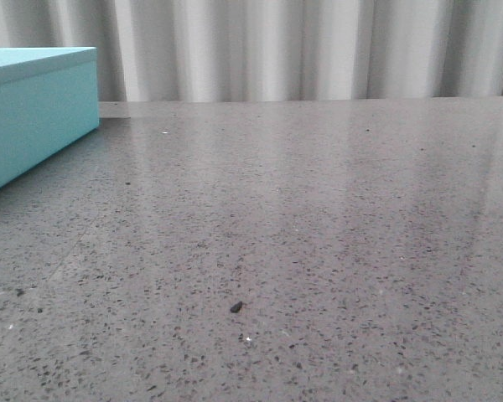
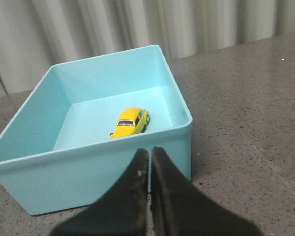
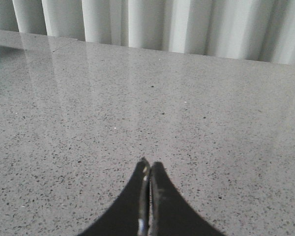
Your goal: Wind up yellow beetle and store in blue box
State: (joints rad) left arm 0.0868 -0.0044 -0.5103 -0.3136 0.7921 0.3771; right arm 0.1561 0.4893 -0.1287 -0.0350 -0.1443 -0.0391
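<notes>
Resting on the floor of the blue box (image 2: pixel 88 182), the yellow beetle (image 2: pixel 130 122) sits upright on its wheels, alone in the container; no lid is on it.

- Relation to pincers: in the left wrist view the car lies at 12 o'clock from the left gripper (image 2: pixel 150 160), beyond the box's near wall. The left gripper hangs just outside and above that wall, fingers pressed together, holding nothing.
- Long axis: car runs roughly from 7 to 1 o'clock in that view, skewed to the box walls.
- Nearer arm: left, by judgement. The right gripper (image 3: pixel 148 169) is closed and empty over bare grey table (image 3: pixel 187 108), well apart from the box.
- Front view: only a corner of the box shows, at 10 o'clock; car hidden.
- Task standing: storage looks done; whether it is wound cannot be told.
</notes>
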